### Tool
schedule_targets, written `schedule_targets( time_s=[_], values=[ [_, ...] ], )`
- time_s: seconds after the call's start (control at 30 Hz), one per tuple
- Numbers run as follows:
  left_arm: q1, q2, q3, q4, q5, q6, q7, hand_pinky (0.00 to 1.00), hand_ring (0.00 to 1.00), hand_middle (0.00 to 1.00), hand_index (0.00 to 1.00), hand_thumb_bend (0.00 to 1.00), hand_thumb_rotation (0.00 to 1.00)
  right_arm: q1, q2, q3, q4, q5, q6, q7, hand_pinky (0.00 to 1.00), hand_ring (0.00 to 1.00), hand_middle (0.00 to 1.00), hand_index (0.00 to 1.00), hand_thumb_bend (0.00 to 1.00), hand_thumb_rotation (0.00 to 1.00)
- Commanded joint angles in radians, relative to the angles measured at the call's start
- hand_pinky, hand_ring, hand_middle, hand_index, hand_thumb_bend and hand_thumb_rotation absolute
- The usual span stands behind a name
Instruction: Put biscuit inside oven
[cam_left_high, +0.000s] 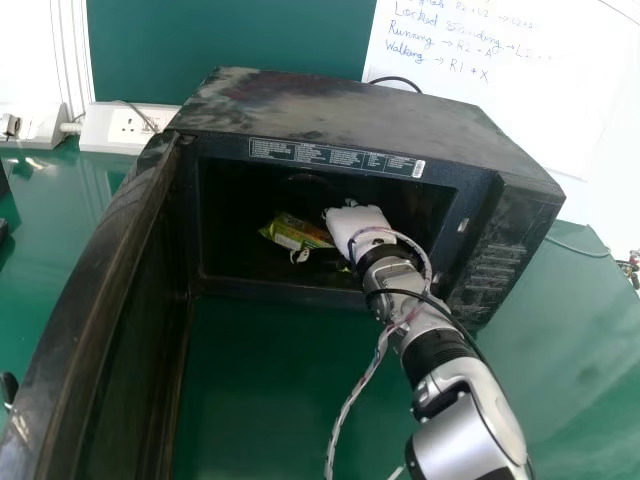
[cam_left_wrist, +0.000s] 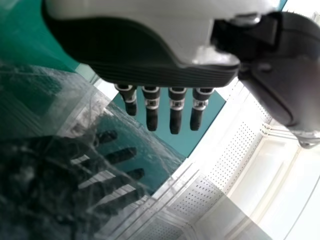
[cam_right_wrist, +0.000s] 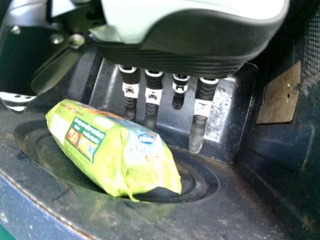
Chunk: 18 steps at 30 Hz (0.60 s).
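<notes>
The biscuit (cam_left_high: 296, 232) lies inside the oven (cam_left_high: 330, 110), its green pack slanting across the cavity floor. The right hand (cam_left_high: 358, 220) is in there too, toward the right of the opening, with the pack just left of it. Open room remains between the pack and the opening's left edge, and between the hand and the top edge. The forearm crosses above the lower rim (cam_left_high: 280, 290); whether it touches there, I cannot tell. On the left the door (cam_left_high: 110, 290) stands wide open, the green table (cam_left_high: 260, 400) lying between it and the arm.

The right wrist view adds the inside: the pack rests over a round recess (cam_right_wrist: 205, 185), with bare floor between it and the front edge. The fingers (cam_right_wrist: 197, 132) point down, straight and spread, pinching nothing, with the back wall behind them; the thumb is apart from the pack's end. Whether any fingertip touches the pack, I can't tell. A brown plate (cam_right_wrist: 280, 95) sits on the side wall.

The left wrist view gives the left hand (cam_left_wrist: 155, 50), its fingers straight, slightly apart and holding nothing, near a glossy dark surface (cam_left_wrist: 55, 200) that mirrors them.
</notes>
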Motion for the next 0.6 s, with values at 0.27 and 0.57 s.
schedule_targets(
  time_s=[0.27, 0.57],
  values=[
    [0.001, -0.066, -0.024, -0.026, -0.008, 0.009, -0.035, 0.93, 0.95, 0.96, 0.97, 0.93, 0.7, 0.032, -0.036, -0.096, -0.029, 0.101, -0.094, -0.056, 0.45, 0.6, 0.69, 0.75, 1.0, 0.22],
    [-0.009, -0.065, -0.023, -0.021, -0.014, 0.018, -0.035, 0.93, 0.95, 0.96, 0.96, 0.92, 0.71, 0.082, -0.066, -0.193, -0.073, 0.206, -0.15, -0.055, 0.43, 0.6, 0.69, 0.74, 0.98, 0.18]
  ],
)
